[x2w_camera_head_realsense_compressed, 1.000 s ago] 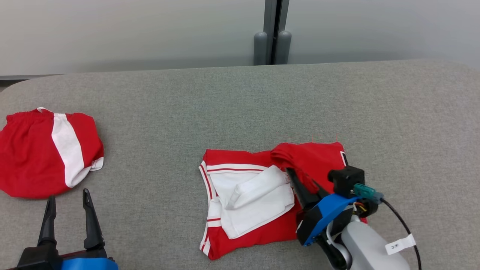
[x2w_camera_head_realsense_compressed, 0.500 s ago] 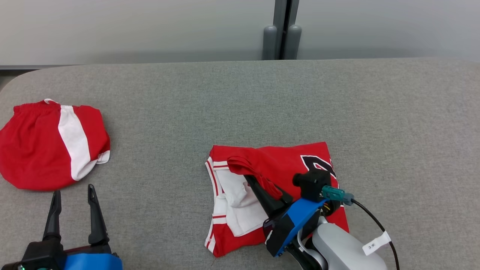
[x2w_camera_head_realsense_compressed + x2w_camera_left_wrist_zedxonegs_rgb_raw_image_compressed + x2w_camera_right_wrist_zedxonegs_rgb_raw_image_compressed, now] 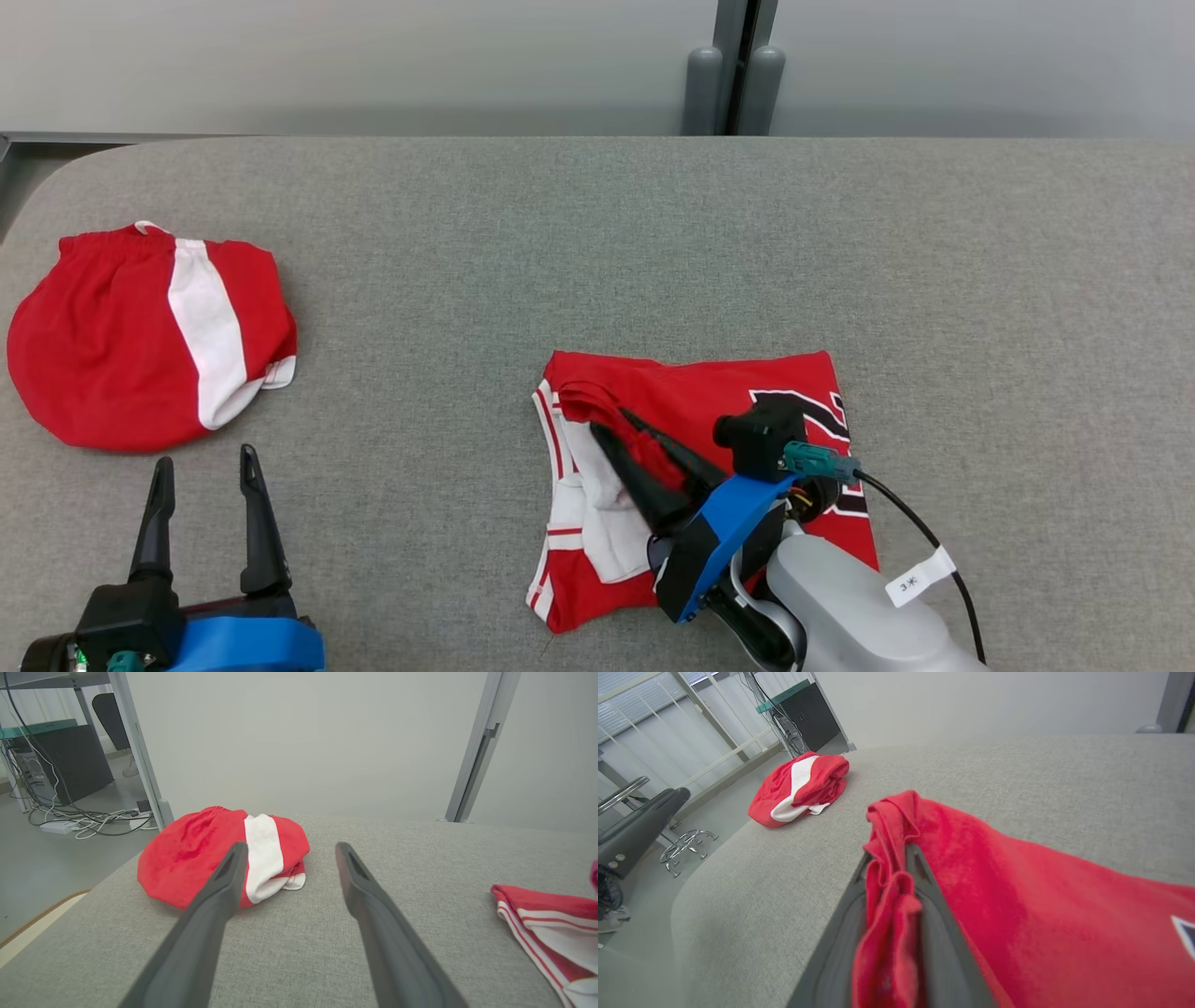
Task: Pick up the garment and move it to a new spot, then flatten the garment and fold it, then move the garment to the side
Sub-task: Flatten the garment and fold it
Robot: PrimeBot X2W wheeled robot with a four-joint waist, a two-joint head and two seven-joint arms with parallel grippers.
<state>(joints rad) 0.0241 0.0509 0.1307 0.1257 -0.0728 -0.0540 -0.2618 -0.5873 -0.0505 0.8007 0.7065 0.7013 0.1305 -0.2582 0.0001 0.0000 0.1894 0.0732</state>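
Two fingers of the right gripper [image 3: 611, 422] stand slightly apart, where one second ago they were pressed together. A bunched red fold of the garment [image 3: 709, 397] lies between them. The right wrist view shows the same fold in the gap, but I cannot tell whether it is pinched or already loose. The gripper sits over the garment's left edge, having carried the fold across from the right side. The white inner face, broadly exposed earlier, is now mostly covered by a red panel with black lettering.

The garment lies near the front of the grey table [image 3: 560, 243], right of centre. The left gripper [image 3: 205, 457] hovers with its fingers spread and empty, as before. Just beyond it, well apart from the garment, lies a red-and-white bundle [image 3: 112, 355]. The head camera has shifted between pictures.
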